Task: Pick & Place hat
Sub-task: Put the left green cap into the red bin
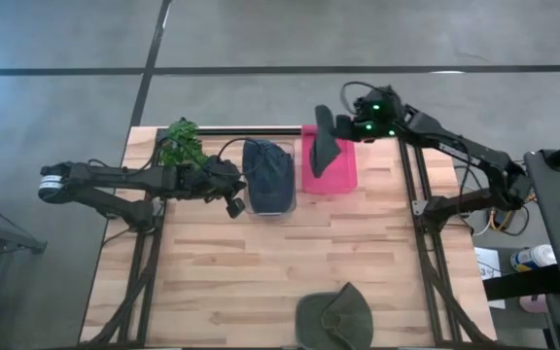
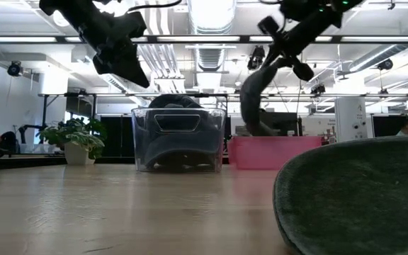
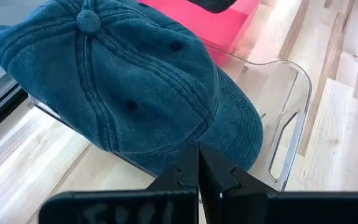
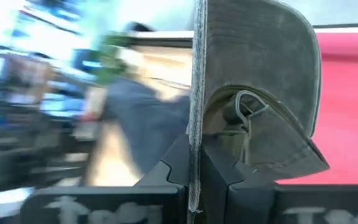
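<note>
The right gripper [image 1: 343, 126] is up over the far edge of the table, its fingers pinched tight on the brim of a grey-green hat [image 1: 326, 136]. In the right wrist view the brim edge runs straight between the two fingers [image 4: 166, 171] and the crown [image 4: 260, 93] bulges off to one side. The hat hangs lengthwise from the grip, its long axis close to vertical, its low end dipping to the pink bin [image 1: 331, 170] that sits at the table's far side; from the low view I cannot tell whether it touches the bin.

The left gripper [image 1: 233, 199] hovers just beside the clear bin [image 1: 268, 199], jaws pressed together on nothing. A blue denim cap [image 3: 129, 87] lies in that bin, crown up, button [image 3: 87, 20] on top. The clear bin and the pink bin stand side by side, close together.

The table [image 1: 261, 282] is pale wood planks on a dark frame. A small green plant [image 1: 181, 144] stands at the far left corner, near the left arm. Another olive cap [image 1: 334, 319] rests at the near edge, looming large in the low view. The whole middle and near-left stretch of the boards is bare, with room to swing.

Beyond the table is grey concrete floor with dark seams, and a bright workshop with ceiling strip lights, ducting and shelving.
</note>
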You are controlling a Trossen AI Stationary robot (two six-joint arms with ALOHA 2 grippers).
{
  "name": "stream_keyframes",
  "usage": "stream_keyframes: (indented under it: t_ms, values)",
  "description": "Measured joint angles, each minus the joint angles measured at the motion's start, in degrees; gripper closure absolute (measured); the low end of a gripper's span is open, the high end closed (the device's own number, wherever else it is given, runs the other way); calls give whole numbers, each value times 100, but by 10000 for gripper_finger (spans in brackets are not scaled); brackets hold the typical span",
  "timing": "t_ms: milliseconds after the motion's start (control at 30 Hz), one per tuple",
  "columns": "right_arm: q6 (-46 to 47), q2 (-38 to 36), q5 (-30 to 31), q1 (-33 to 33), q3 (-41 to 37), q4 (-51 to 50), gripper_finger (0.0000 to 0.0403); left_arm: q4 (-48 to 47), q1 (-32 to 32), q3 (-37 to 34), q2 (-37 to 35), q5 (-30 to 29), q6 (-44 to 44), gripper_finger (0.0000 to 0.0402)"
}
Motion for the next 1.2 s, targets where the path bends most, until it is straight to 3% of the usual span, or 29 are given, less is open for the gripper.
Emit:
stream_keyframes:
  t_ms: [133,467,633,733,833,1000,1200]
  values:
    - [708,-539,-1295,-144,-715,1186,389,-2,0,6,0,46,-255,401]
    - [1748,-1273,-5158,205,-1849,1135,390,2,-7,265,-11,274,-1391,401]
    - [1416,-1192,-5438,816,-2299,439,390,197,-158,296,-3,856,-2143,401]
    - [1211,-1004,-5445,1285,-2477,749,390,880,-492,168,69,1276,-2162,401]
    - [1298,-824,-5501,1647,-2505,1301,390,1604,-947,122,319,1341,-1853,401]
    - [1322,-564,-5488,2161,-2162,1566,390,3030,-1171,224,949,1626,-1981,401]
    - [1294,-431,-5452,2438,-1722,1650,390,3154,-1156,744,1678,1666,-1795,362]
